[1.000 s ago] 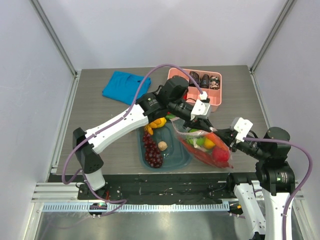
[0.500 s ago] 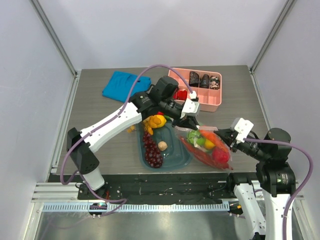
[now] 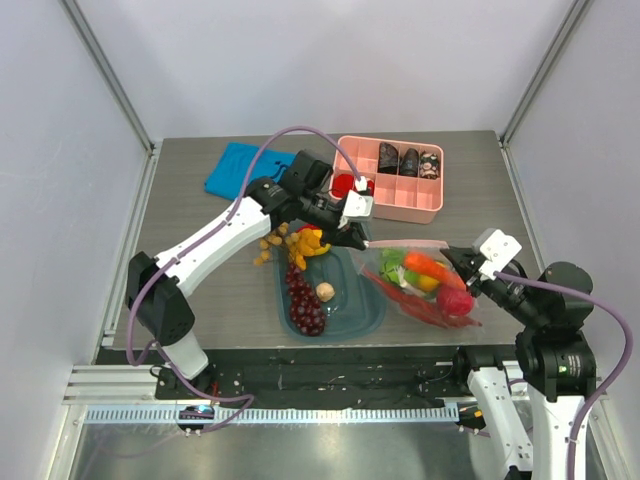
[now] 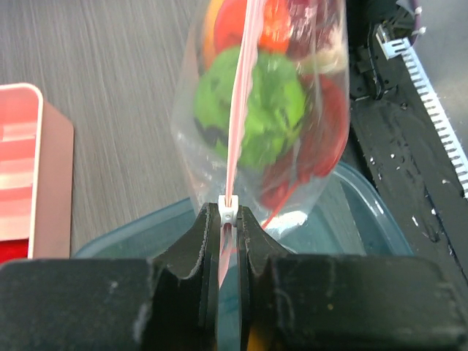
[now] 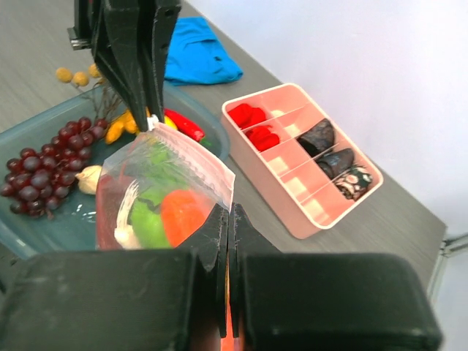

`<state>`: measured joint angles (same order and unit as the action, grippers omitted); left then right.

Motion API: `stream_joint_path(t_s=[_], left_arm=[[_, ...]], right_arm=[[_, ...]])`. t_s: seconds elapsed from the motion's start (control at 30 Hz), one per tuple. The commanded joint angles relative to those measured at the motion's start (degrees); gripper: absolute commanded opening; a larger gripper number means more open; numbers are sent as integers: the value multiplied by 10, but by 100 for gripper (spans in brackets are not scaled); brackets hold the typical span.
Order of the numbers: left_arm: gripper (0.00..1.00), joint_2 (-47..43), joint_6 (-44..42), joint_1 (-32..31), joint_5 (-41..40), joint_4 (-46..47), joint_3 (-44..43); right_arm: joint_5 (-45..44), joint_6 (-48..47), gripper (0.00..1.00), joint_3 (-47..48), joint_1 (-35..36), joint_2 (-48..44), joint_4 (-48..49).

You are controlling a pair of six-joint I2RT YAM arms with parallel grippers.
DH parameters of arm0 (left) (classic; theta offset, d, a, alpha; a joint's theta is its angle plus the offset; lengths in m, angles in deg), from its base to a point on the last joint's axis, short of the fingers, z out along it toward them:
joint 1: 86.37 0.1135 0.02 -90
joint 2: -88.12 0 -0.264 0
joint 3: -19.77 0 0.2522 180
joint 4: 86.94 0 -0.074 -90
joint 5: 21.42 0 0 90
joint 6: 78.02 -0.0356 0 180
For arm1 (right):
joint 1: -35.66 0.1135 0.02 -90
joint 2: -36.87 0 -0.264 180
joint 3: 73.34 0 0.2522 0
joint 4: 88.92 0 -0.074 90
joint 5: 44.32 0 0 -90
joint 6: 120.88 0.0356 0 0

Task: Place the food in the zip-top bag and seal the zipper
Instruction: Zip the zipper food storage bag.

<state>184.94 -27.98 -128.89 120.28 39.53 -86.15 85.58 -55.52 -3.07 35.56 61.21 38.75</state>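
Note:
The zip-top bag (image 3: 440,300) hangs between my two grippers, over the table's front right. It holds food: an orange carrot (image 3: 432,266), a green piece (image 3: 392,268) and red pieces. The pink zipper (image 3: 405,243) is stretched straight between the grippers. My left gripper (image 3: 358,238) is shut on the zipper at its left end, where the white slider (image 4: 229,207) shows in the left wrist view. My right gripper (image 3: 452,260) is shut on the bag's right corner (image 5: 219,191). More food lies in the teal tub (image 3: 360,318): dark grapes (image 3: 305,300) and a yellow piece (image 3: 312,243).
The pink divided tray (image 3: 390,213) with dark and red pieces stands behind the bag. A blue cloth (image 3: 235,170) lies at the back left. Small yellow balls (image 3: 268,245) lie on the table left of the tub. The black front rail (image 4: 395,146) runs beside the bag.
My left gripper has slid left along the zipper, away from the right gripper. The pink strip now lies straight and taut. The bag and right gripper shifted slightly right.

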Motion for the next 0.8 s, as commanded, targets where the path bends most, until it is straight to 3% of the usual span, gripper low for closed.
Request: stream_joint_path(t_s=[0.0, 0.63, 0.67, 0.73, 0.77], left_arm=[[6, -15, -30, 21, -31, -42, 6], [12, -20, -102, 72, -57, -116, 22], [15, -21, -97, 73, -43, -116, 16], [32, -22, -69, 68, -28, -102, 1], [47, -24, -28, 65, -26, -93, -15]], right_arm=[[-53, 5, 1, 44, 0, -16, 90], [-70, -1, 1, 55, 0, -17, 92], [-62, -1, 1, 52, 0, -17, 93], [-46, 0, 1, 45, -1, -20, 92], [-21, 1, 1, 42, -1, -23, 92]])
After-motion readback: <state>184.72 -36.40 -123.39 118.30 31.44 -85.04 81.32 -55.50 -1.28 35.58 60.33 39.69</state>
